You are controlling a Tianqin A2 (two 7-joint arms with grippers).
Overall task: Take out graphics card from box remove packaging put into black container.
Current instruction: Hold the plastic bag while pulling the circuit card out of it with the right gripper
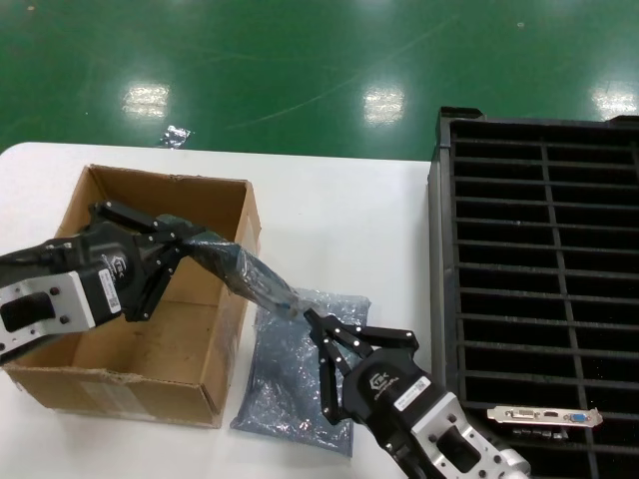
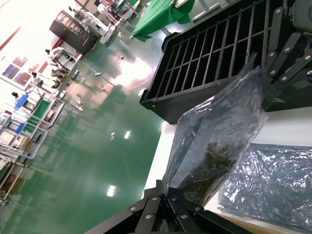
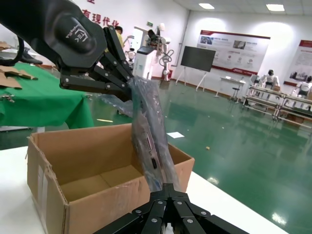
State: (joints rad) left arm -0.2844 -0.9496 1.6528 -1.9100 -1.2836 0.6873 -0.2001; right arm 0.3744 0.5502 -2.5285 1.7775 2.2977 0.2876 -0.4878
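The packaging (image 1: 245, 271), a grey translucent bag with the dark graphics card (image 3: 148, 146) inside, hangs stretched between my two grippers over the box's right wall. My left gripper (image 1: 180, 242) is shut on the bag's upper end above the open brown box (image 1: 150, 384). My right gripper (image 1: 310, 317) is shut on the bag's lower end, just outside the box. The left wrist view shows the left gripper (image 2: 168, 189) pinching the bag (image 2: 219, 141). The right wrist view shows the right gripper (image 3: 168, 187) clamped on the bag's bottom edge. The black container (image 1: 436, 249) stands at the right.
A flat bag (image 1: 300, 384) lies on the white table between the box and the crate, under my right gripper. A bare card with a silver bracket (image 1: 544, 416) lies on the crate's near slots. The green floor lies beyond the table's far edge.
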